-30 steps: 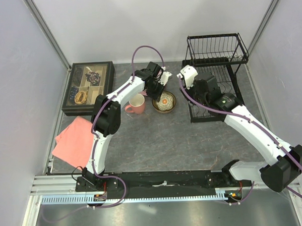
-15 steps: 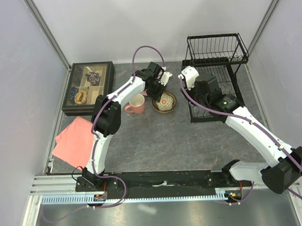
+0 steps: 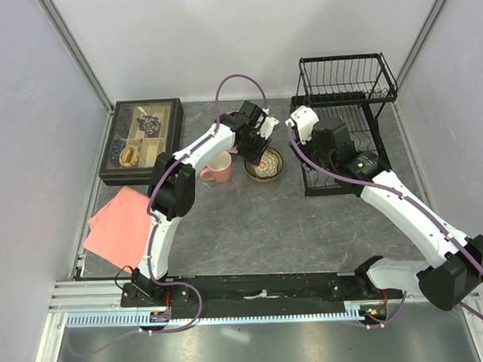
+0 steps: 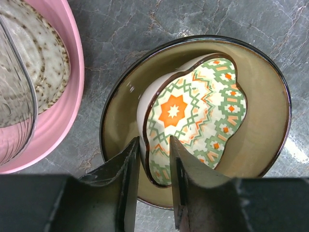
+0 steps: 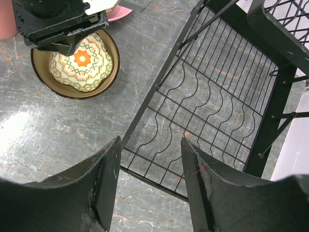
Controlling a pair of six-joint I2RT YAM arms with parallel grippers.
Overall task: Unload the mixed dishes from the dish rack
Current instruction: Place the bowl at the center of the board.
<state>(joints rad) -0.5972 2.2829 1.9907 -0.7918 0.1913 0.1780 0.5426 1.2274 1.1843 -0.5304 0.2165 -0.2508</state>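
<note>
L gripper [image 4: 153,141] is narrow, pinching the near rim of the scalloped patterned dish [image 4: 193,104] that sits in the amber-brown bowl [image 4: 263,111] on the table near the dish rack [image 5: 212,111], beside the pink plate [image 4: 72,96] w/ speckled plate [image 4: 43,58] in it, while R gripper [image 5: 149,186] hangs wide apart, empty, over the rack's edge.

Pink plate [image 4: 68,116] and speckled plate [image 4: 46,60], edge-cropped.

Olive-brown bowl [image 4: 260,121], orange-green star pattern inside (dark rim); pink plate [image 4: 55,130]; black wire dish rack [image 5: 268,116].
</note>
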